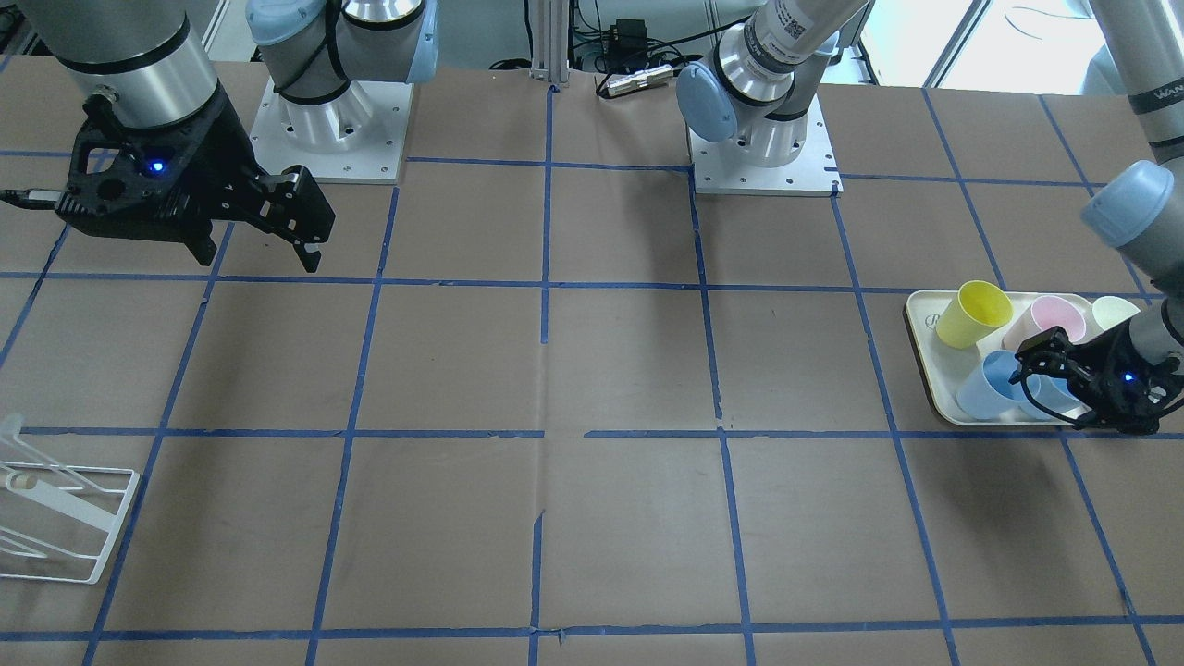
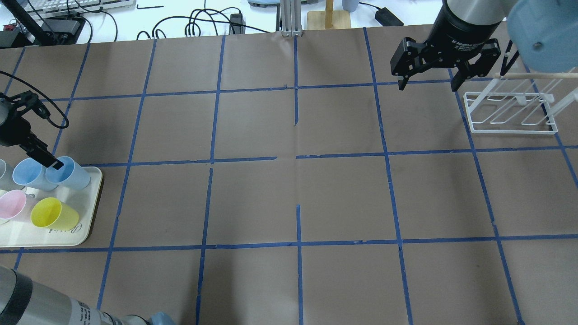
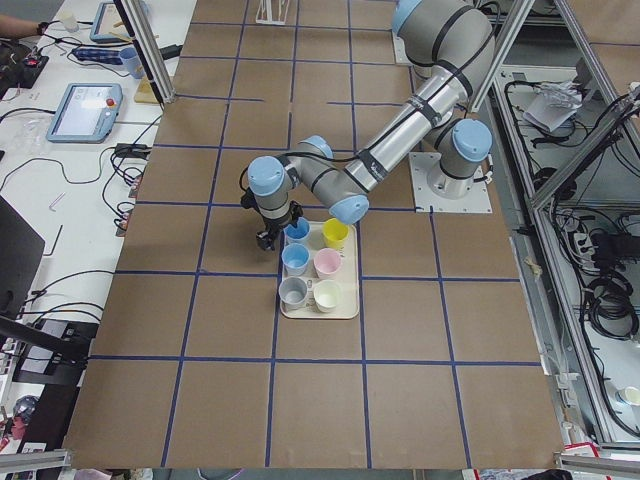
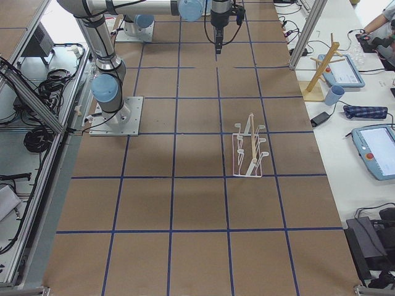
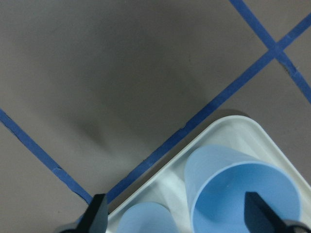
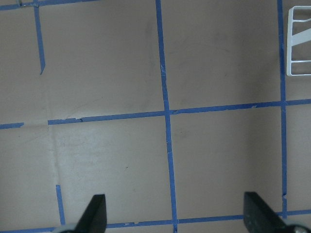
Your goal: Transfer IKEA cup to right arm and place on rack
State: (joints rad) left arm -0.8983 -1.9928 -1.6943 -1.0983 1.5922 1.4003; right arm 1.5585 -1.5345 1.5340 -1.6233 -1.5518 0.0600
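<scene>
Two light-blue IKEA cups stand on a white tray (image 2: 67, 234) at the table's left end. The nearer-centre cup (image 2: 68, 175) also shows in the left wrist view (image 5: 243, 194) and the front view (image 1: 985, 387). My left gripper (image 5: 175, 216) is open and low over it: one finger (image 5: 255, 216) is over the cup's mouth, the other (image 5: 97, 216) is outside its wall. My right gripper (image 2: 426, 85) is open and empty, high above the table, beside the white wire rack (image 2: 512, 115).
The tray also holds the second blue cup (image 2: 27, 174), a yellow cup (image 2: 49, 214), a pink cup (image 2: 13, 205) and others at its left edge. The rack (image 1: 55, 518) stands at the table's right end. Brown paper with blue tape lines covers the table.
</scene>
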